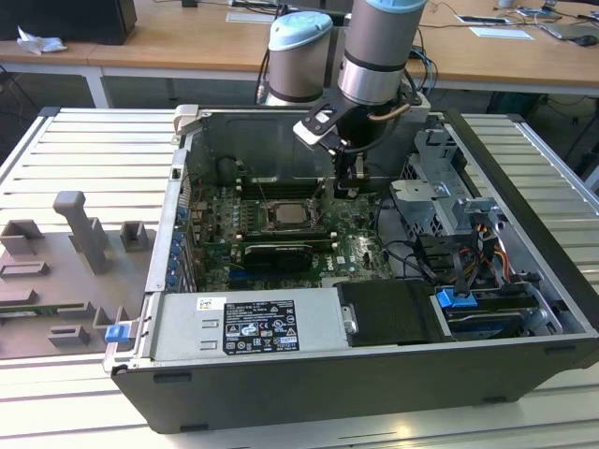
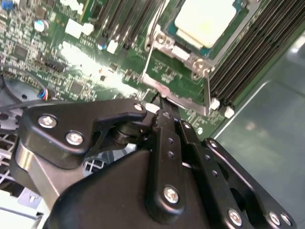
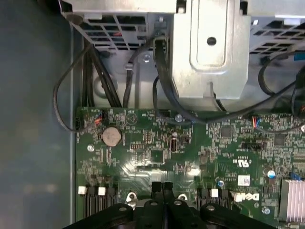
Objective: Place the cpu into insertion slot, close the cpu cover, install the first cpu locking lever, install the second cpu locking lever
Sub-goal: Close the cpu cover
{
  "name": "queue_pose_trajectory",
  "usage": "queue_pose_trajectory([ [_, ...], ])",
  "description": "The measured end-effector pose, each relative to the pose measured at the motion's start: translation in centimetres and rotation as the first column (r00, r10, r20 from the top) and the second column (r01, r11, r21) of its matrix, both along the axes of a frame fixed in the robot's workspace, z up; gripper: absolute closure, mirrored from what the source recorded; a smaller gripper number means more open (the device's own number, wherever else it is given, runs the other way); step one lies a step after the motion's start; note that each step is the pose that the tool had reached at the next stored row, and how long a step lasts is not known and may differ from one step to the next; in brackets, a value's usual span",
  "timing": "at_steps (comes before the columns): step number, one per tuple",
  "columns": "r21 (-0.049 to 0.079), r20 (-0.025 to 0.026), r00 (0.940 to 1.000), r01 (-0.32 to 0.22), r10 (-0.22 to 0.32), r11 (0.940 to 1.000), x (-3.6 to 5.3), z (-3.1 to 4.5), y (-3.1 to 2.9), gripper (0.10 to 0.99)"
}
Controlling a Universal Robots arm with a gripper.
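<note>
Open black computer case (image 1: 309,393) on ribbed grey metal table (image 1: 56,140) | black two-finger gripper (image 2: 161,101) closed tight, holding nothing, beside silver-rimmed square insertion slot (image 2: 198,64) | pale square cpu (image 2: 205,19) seated inside

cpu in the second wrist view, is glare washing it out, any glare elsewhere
Yes: in the second wrist view the cpu is washed near white and glare streaks the motherboard; in the first wrist view a fainter sheen lies on it; in the exterior view the cpu reads plain grey.
</note>
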State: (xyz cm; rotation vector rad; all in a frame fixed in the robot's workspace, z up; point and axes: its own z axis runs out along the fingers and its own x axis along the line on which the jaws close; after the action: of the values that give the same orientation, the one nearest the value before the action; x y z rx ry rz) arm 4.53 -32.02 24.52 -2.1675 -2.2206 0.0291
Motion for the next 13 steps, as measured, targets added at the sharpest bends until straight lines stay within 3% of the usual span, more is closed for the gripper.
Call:
queue_pose_trajectory([
  [7, 0.0, 0.0, 1.0, 0.0, 0.0, 1.0, -1.27, 0.0, 0.0, 0.98],
  [13, 0.0, 0.0, 1.0, 0.0, 0.0, 1.0, -3.0, -0.03, 0.0, 0.98],
])
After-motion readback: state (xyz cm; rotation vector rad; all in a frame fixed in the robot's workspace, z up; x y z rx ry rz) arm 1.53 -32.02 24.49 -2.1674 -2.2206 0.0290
